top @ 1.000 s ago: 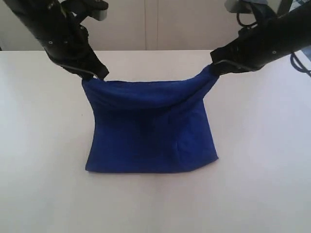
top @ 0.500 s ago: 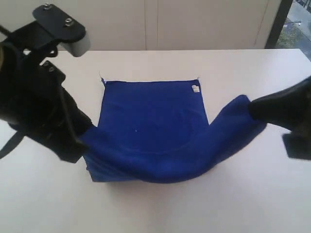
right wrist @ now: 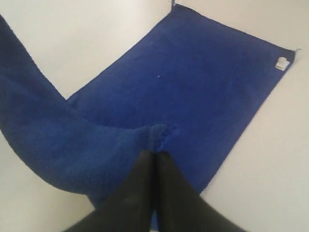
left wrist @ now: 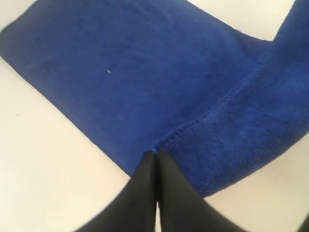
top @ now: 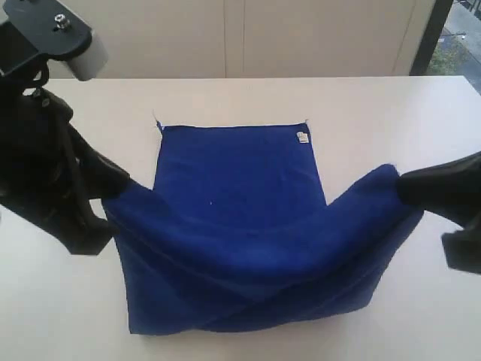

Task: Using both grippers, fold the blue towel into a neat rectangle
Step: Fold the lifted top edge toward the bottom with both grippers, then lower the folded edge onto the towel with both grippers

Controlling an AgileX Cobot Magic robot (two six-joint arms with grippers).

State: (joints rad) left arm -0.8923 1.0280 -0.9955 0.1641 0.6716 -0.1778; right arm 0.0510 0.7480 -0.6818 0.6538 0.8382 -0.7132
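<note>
The blue towel (top: 239,169) lies with its far half flat on the white table (top: 68,316), a small white tag (top: 302,137) at its far right corner. Its near edge is lifted and stretched between both grippers, sagging in the middle, with a folded layer under it. My left gripper (top: 122,186) is shut on the towel's left corner, and my right gripper (top: 399,188) is shut on the right corner. In the left wrist view the black jaws (left wrist: 157,153) pinch the hemmed edge of the towel (left wrist: 145,72). The right wrist view shows the jaws (right wrist: 155,153) closed on bunched cloth (right wrist: 203,72), with the tag (right wrist: 281,63) beyond.
Bare white tabletop (top: 376,113) surrounds the towel on all sides. Pale cabinet doors (top: 301,37) stand behind the table's far edge, and a window strip (top: 460,34) shows at the top right.
Both grippers have carried the held edge from the far side to the near side, uncovering the flat far half and its tag. In the last half second the edge rose and spread wider.
</note>
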